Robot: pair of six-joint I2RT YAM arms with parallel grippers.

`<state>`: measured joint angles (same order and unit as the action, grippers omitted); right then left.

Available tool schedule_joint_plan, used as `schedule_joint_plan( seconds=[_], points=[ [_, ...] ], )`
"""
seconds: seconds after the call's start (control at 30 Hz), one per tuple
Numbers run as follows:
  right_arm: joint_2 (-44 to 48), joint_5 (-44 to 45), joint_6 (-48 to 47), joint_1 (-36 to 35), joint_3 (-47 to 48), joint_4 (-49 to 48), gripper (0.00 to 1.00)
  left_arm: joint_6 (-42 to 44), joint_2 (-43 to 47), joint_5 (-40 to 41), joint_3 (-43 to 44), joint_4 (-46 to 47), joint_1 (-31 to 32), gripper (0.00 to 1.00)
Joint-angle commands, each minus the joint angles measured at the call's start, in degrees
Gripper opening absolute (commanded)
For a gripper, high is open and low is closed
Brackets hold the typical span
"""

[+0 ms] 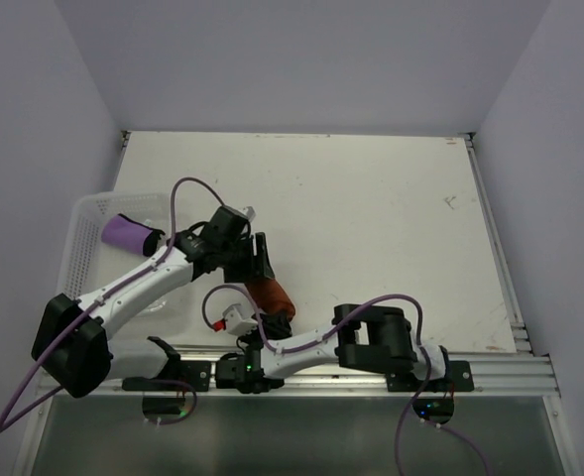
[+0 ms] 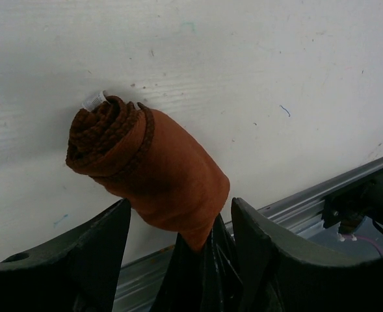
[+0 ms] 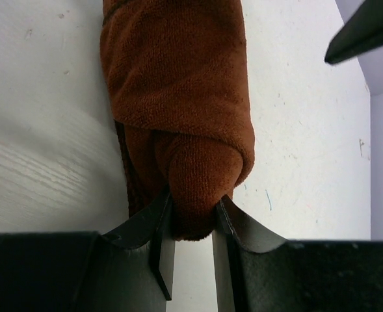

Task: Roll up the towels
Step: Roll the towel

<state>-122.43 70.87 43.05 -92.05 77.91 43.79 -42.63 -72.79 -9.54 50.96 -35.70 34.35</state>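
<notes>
The rust orange-brown towel (image 1: 269,294) lies rolled on the white table near the front edge. In the right wrist view my right gripper (image 3: 192,203) is shut on the near end of this roll (image 3: 178,97). My left gripper (image 1: 260,260) is at the roll's far end. In the left wrist view its fingers (image 2: 106,240) stand apart on either side of the roll (image 2: 158,175), so it is open. The purple towel (image 1: 128,234), rolled with a dark end, lies in the white basket (image 1: 81,213) at the left.
The metal rail (image 1: 490,369) runs along the table's near edge, just on the near side of the right gripper's fingers. The basket stands against the left wall. A tip of the left gripper's finger (image 3: 367,29) shows at the top right of the right wrist view.
</notes>
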Motion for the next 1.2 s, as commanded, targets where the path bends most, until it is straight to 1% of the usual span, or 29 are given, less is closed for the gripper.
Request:
schedule_joint_plan(
  seconds=[0.0, 0.1, 0.2, 0.27, 0.47, 0.77, 1.0, 1.1, 1.17],
  points=[
    [-1.2, -0.7, -2.0, -0.7, 1.8, -1.6, 0.14, -2.1, -1.0, -1.2, -0.1, 4.0, 2.4, 0.68],
    [-1.8, -0.9, -2.3, -1.0, 1.9, -1.9, 0.14, -3.8, -2.3, -0.5, -0.1, 4.9, 4.0, 0.69],
    [-2.3, 0.1, -2.1, -1.4, 2.6, -1.3, 0.14, -4.7, -4.3, 1.2, 0.2, 3.5, 4.8, 0.7],
    [-3.0, 0.5, -1.6, -1.6, 3.4, 0.0, 0.14, -5.2, -5.0, 3.3, 0.2, 2.3, 4.9, 0.7],
    [-3.8, 0.7, -1.0, -1.9, 3.4, 1.0, 0.14, -6.1, -8.1, 4.5, 0.1, 1.3, 5.4, 0.7],
    [-3.1, 0.1, -1.9, -2.4, 1.5, -1.4, 0.15, -8.0, -14.7, 6.8, 2.6, 1.6, 7.6, 0.7],
    [-2.3, -0.9, -3.7, -2.4, -0.1, -4.8, 0.15, -8.1, -18.8, 7.7, 4.0, 1.3, 7.8, 0.68],
    [-1.8, -1.3, -4.4, -2.4, -0.8, -6.1, 0.17, -7.6, -20.1, 8.5, 4.8, 0.6, 8.1, 0.66],
    [-1.4, -1.7, -5.1, -2.4, -1.4, -6.9, 0.21, -6.4, -20.8, 9.3, 5.1, 0.5, 8.3, 0.65]
  ],
)
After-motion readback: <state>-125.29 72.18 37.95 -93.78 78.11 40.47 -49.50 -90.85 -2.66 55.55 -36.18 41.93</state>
